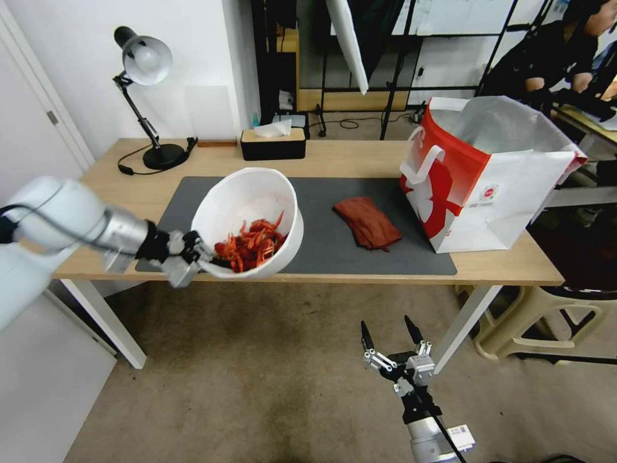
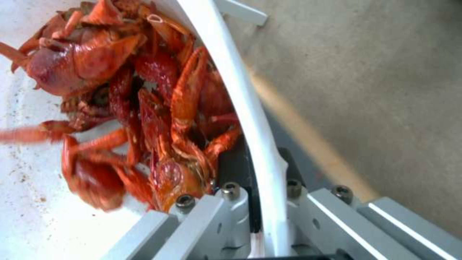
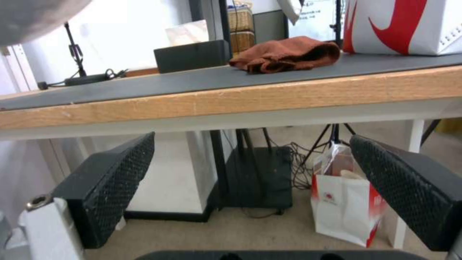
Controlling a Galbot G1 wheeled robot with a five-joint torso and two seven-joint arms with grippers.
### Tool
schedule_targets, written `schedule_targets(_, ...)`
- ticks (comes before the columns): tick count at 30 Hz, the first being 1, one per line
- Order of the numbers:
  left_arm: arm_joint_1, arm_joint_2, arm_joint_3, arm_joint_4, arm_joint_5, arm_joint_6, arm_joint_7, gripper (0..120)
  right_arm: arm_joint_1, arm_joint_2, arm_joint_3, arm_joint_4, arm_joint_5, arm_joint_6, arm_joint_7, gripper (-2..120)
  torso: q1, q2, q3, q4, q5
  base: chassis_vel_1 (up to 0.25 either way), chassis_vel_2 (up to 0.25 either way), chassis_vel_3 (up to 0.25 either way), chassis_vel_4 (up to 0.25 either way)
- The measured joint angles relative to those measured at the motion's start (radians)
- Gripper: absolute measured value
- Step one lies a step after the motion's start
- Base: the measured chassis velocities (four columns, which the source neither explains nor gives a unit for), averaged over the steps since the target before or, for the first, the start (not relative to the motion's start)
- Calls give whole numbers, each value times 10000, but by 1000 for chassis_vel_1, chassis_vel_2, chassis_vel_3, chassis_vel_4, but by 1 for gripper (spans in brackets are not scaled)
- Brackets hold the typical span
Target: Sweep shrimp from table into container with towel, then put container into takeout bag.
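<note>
The white container hangs tilted over the table's front left edge, with a heap of red shrimp in its low side. My left gripper is shut on the container's rim, and the shrimp press against the wall beside its fingers. The rust-red towel lies on the dark mat, right of the container, and its folds rise above the table edge. At the table's right end stands the takeout bag, mouth open. Below the table's front edge, my right gripper is open and empty.
A black tissue box and a desk lamp stand at the back of the table. A beige stool sits by the right table leg. A small white and red paper bag stands on the floor under the table.
</note>
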Motion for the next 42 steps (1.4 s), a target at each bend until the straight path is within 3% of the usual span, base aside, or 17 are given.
schedule_targets(3, -662, -496, 456, 605, 128, -17, 48, 0, -31, 64, 19, -6, -95, 39, 9, 100, 0, 0, 0, 4, 2, 0, 0, 0, 0)
schedule_targets(5, -662, -496, 456, 605, 128, -17, 48, 0, -31, 64, 19, -6, -95, 39, 9, 100, 0, 0, 0, 4, 2, 0, 0, 0, 0)
schedule_targets(7, -1685, -1602, 1041, 1539, 637, -182, 124, 0, -86, 171, 120, 6, -210, 57, 19, 100, 1, 0, 1, 2, 3, 0, 0, 0, 0)
schedule_targets(8, -1685, -1602, 1041, 1539, 637, -182, 124, 0, -86, 171, 120, 6, -210, 57, 19, 100, 1, 0, 1, 2, 3, 0, 0, 0, 0)
schedule_targets(11, -2587, -2645, 1483, 2434, 917, -279, 96, 0, -95, 251, 227, 10, -250, 59, 33, 100, 0, 0, 0, 0, 4, 0, 0, 0, 0)
schedule_targets(13, -2804, -2887, 1586, 2692, 987, -317, 52, 0, -99, 276, 252, 10, -259, 59, 36, 100, 1, 0, 0, 0, 5, 0, 0, 0, 0)
schedule_targets(15, -3478, -3698, 1862, 3636, 1280, -545, -123, 0, -117, 371, 318, 2, -306, 68, 41, 100, 1, 0, 1, 3, 4, 0, 0, 0, 0)
schedule_targets(17, -3592, -3848, 1923, 3792, 1348, -587, -175, 0, -120, 389, 326, 2, -316, 69, 41, 100, 1, 0, 1, 3, 5, 0, 0, 0, 0)
schedule_targets(19, -4468, -5139, 2437, 5015, 1732, -803, -685, 0, -136, 530, 417, -31, -357, 83, 47, 100, 0, -1, 1, 0, 4, 0, 0, 0, 0)
schedule_targets(20, -4468, -5139, 2437, 5015, 1732, -803, -685, 0, -136, 530, 417, -31, -357, 83, 47, 100, 0, -1, 1, 0, 4, 0, 0, 0, 0)
schedule_targets(21, -4625, -5443, 2525, 5274, 1790, -813, -876, 0, -132, 538, 418, -53, -368, 87, 47, 100, 1, 0, 1, 0, 7, 0, 0, 0, 0)
schedule_targets(23, -5006, -6456, 2675, 6076, 1962, -770, -1736, 0, -134, 556, 406, -167, -408, 146, 47, 100, 1, 0, 0, -1, 4, 0, 0, 0, 0)
schedule_targets(25, -5070, -6643, 2673, 6242, 2013, -767, -1886, 0, -139, 568, 403, -189, -412, 162, 47, 100, 1, 0, 0, -1, 5, 0, 0, 0, 0)
schedule_targets(27, -5297, -7227, 2634, 6834, 2278, -760, -2398, 0, -160, 609, 402, -250, -429, 215, 44, 100, -1, 0, 0, -3, 6, 0, 0, 0, 0)
schedule_targets(31, -5584, -7653, 2637, 7308, 2728, -720, -2968, 0, -197, 621, 433, -291, -430, 261, 39, 100, -1, 1, 0, 5, 0, 0, 0, 0, 0)
schedule_targets(39, -6376, -8201, 3216, 7632, 2997, -478, -3865, 0, -158, 570, 530, -354, -361, 287, 28, 100, -1, 1, -1, 3, 3, 0, 0, 0, 0)
schedule_targets(42, -6662, -8403, 3371, 7757, 2994, -453, -3939, 0, -145, 578, 530, -354, -358, 287, 28, 100, -2, 1, -1, 6, 2, 0, 0, 0, 0)
